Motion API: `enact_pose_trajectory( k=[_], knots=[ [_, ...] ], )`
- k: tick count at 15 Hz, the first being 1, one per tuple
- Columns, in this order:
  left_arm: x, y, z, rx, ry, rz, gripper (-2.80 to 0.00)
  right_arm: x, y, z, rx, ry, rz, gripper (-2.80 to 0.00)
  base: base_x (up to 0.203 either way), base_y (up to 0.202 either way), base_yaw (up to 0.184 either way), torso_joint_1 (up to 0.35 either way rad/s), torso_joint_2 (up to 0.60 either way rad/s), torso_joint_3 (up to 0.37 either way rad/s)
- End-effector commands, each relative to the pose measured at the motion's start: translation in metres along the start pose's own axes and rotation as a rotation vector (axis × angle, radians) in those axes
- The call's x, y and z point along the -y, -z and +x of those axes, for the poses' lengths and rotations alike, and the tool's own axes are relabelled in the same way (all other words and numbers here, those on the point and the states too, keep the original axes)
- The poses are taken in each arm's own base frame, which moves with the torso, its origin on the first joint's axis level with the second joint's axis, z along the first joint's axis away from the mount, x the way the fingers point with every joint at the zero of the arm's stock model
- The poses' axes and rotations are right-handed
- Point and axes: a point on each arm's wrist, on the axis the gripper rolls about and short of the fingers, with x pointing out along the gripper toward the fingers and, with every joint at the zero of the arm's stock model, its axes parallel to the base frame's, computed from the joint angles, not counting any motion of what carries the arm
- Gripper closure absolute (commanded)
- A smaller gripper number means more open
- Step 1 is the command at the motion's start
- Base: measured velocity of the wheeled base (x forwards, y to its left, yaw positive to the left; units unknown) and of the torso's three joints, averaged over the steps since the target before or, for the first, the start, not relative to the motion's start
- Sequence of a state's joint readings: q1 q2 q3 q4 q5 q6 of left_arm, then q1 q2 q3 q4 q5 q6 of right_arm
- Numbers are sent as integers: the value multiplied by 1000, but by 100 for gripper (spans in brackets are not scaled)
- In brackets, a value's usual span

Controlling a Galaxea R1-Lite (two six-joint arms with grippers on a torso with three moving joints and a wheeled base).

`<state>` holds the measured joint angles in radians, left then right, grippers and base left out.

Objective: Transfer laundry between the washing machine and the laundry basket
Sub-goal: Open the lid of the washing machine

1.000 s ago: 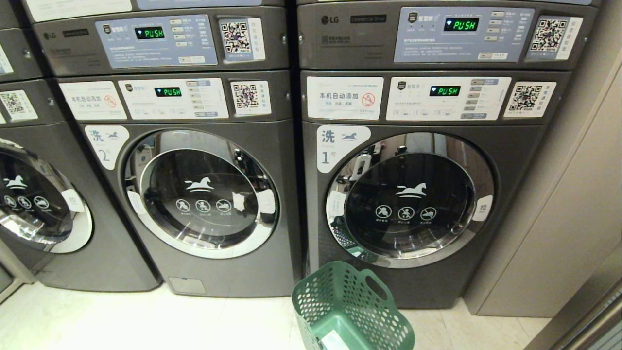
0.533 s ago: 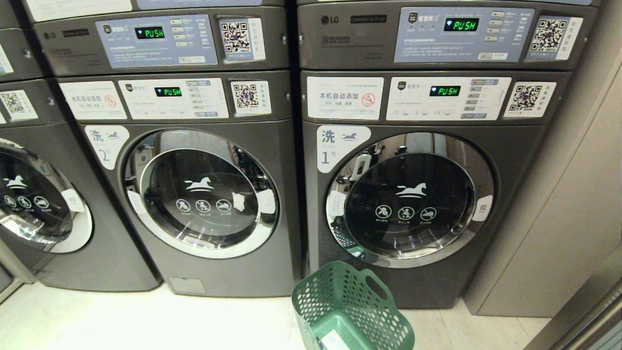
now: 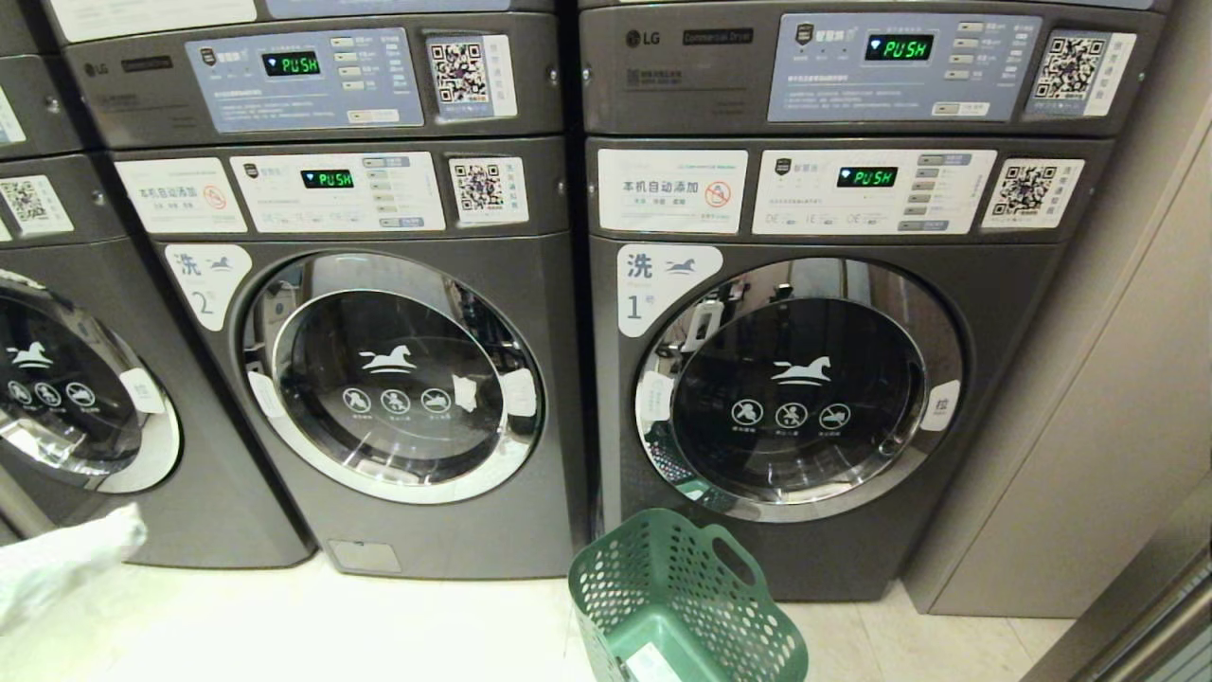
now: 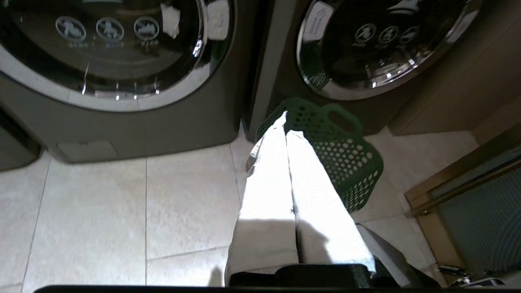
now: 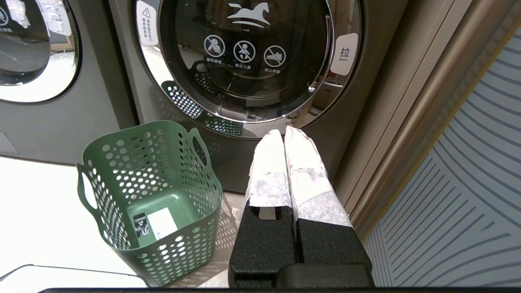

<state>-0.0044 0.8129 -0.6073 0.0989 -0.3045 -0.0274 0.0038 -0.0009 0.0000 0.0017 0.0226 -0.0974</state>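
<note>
Basket (image 3: 686, 597): green, perforated, on the floor (image 3: 284, 625) just in front of washer 1 (image 3: 805, 379), slightly to its left side; likely parked there so clothes can go straight in or out below the door. Only a label lies in its bottom; no laundry shows.
Washer 1: door (image 3: 800, 388) shut, pull tab (image 5: 344, 53) on its right edge; the drum looks dark through the glass, contents cannot be told.
Washer 2 (image 3: 388, 379): alongside on the left, door shut too.
Left gripper (image 4: 287, 126): low at the left edge of the head view, jaws pressed together, holding nothing, aimed toward the basket rim.
Right gripper (image 5: 283, 136): low, by the wall panel (image 3: 1089, 426) on the right, jaws together and empty, pointing at the foot of washer 1's door.
Stage: nothing moved over yet; the door must open first, I'd say.
</note>
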Motion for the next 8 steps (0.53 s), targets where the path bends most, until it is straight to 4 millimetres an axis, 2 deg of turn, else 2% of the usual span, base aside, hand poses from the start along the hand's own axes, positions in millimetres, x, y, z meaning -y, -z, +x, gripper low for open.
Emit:
enact_pose_trajectory(
  k=[1, 4, 8],
  knots=[
    [-20, 7, 60, -193, -31, -56, 0, 0, 0, 0, 1, -1, -1, 0, 0, 0, 0, 0, 0, 0],
    [-40, 14, 126, -241, -107, -44, 0, 0, 0, 0, 1, -1, -1, 0, 0, 0, 0, 0, 0, 0],
    [-44, 25, 195, -165, -67, 6, 0, 0, 0, 0, 1, -1, -1, 0, 0, 0, 0, 0, 0, 0]
  ],
)
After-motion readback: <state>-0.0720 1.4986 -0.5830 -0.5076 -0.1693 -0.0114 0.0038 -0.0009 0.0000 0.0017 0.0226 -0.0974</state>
